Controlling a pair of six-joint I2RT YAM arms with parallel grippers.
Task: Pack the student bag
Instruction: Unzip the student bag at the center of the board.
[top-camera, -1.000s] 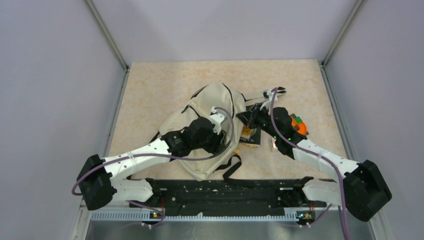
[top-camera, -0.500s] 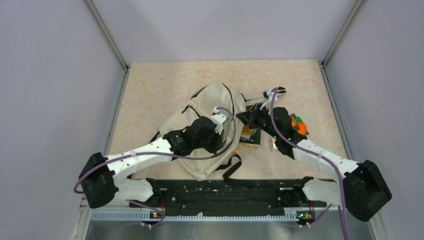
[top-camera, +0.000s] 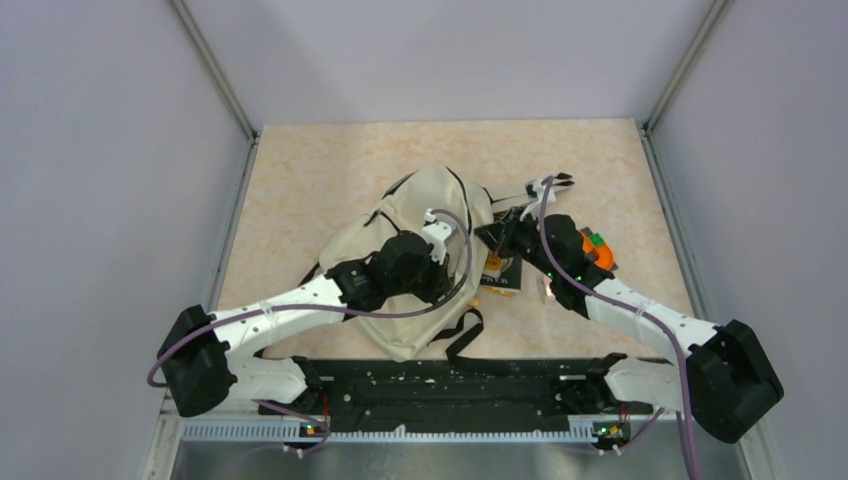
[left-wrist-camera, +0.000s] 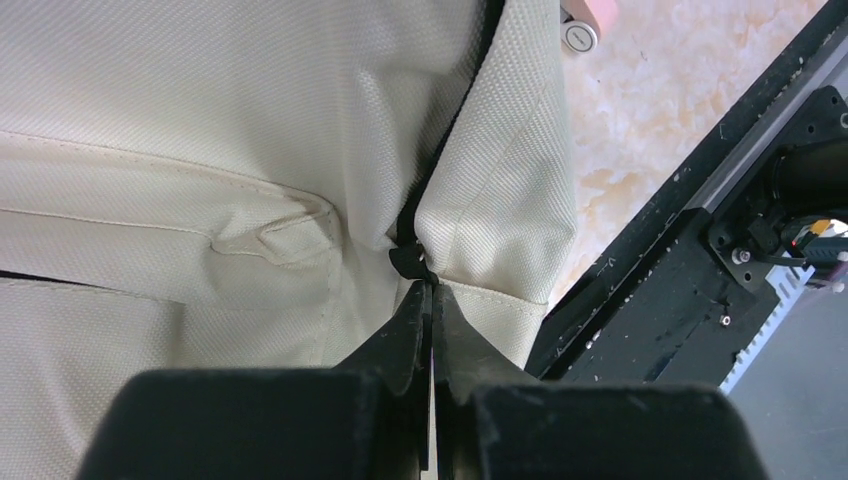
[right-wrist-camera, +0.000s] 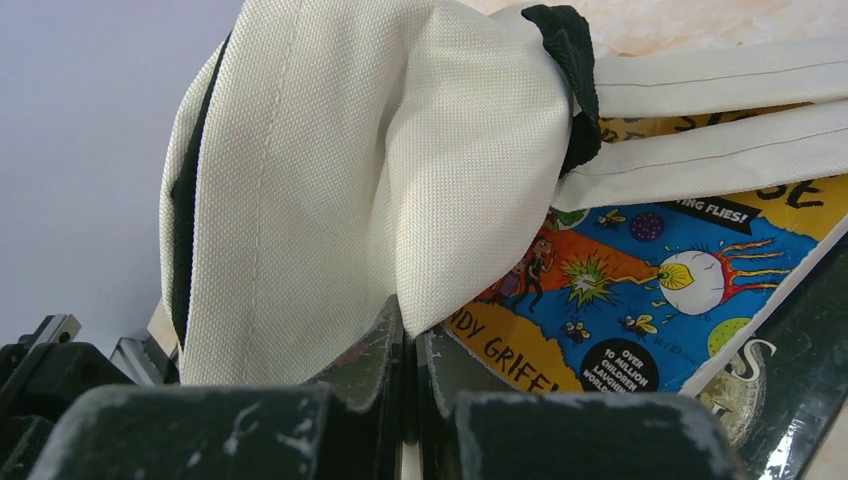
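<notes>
L end effector (left-wrist-camera: 432, 290) closed up since prev frame, now pinching zip pull (left-wrist-camera: 405, 262) of student bag (left-wrist-camera: 200, 120), zip line running straight ahead; R end effector (right-wrist-camera: 410, 335) pinches bag cloth.

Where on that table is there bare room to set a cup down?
Bare: the far strip of table between student bag and back wall, and the left side by the bag. Crowded: right of the bag, with book, orange item and straps.
</notes>
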